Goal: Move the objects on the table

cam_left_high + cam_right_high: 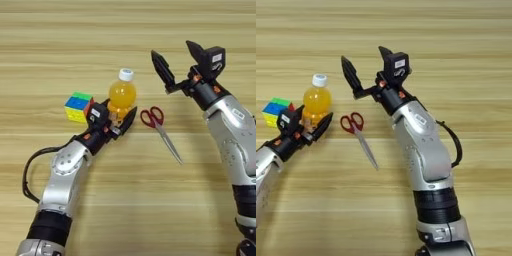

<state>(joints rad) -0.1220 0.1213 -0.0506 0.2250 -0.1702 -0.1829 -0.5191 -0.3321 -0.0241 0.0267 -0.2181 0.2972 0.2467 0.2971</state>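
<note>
Two black fingers of the left gripper straddle the clear bottle of orange drink beside the multicoloured puzzle cube; whether they grip it, cannot tell. Advise closing low on the body, lifting straight. Right gripper hangs spread wide beyond the red-handled scissors.

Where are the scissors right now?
The red-handled scissors lie flat mid-table, just right of the orange drink bottle, below the open right gripper, blades pointing toward the robot.
</note>
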